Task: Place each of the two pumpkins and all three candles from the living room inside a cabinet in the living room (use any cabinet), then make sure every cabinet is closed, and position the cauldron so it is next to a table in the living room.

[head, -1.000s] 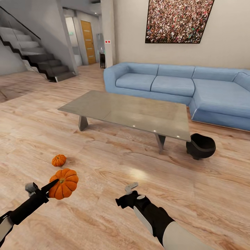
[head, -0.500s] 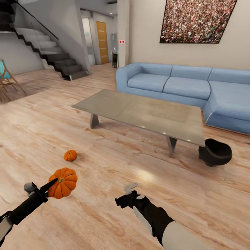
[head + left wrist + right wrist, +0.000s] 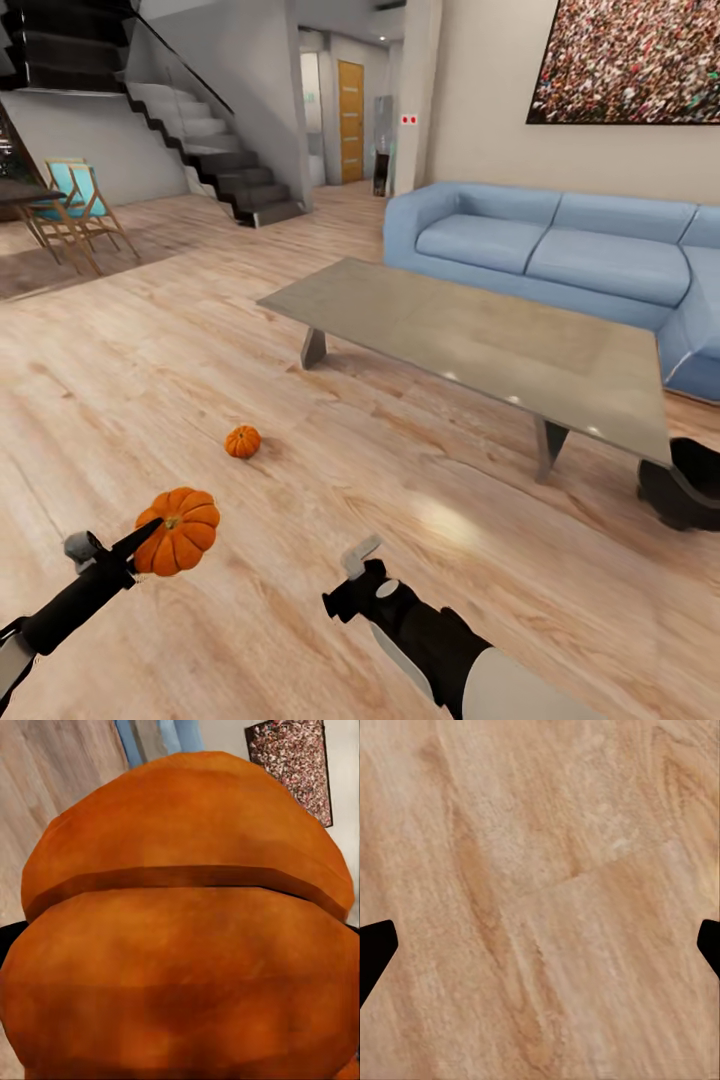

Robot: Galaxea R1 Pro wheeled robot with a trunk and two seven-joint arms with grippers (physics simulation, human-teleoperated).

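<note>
My left gripper (image 3: 150, 537) is shut on a round orange pumpkin (image 3: 180, 528) and holds it above the wood floor at the lower left of the head view. In the left wrist view that pumpkin (image 3: 180, 945) sits right up against the camera. A smaller pumpkin (image 3: 242, 441) lies on the floor beyond it, short of the low grey table (image 3: 480, 335). The black cauldron (image 3: 690, 492) stands on the floor by the table's right end, cut off by the picture's edge. My right gripper (image 3: 355, 565) hangs open over bare floor, its fingertips (image 3: 373, 945) wide apart. The candles and the cabinet are out of view.
A blue sofa (image 3: 560, 250) runs behind the table, under a large wall picture (image 3: 630, 60). A staircase (image 3: 215, 160) rises at the back left, with folding chairs (image 3: 75, 205) and a dark table edge beside it. Wood floor stretches to the left.
The camera has swung left, so the table, sofa and cauldron slid right in the picture and the chairs came into view. The left gripper still holds its pumpkin.
</note>
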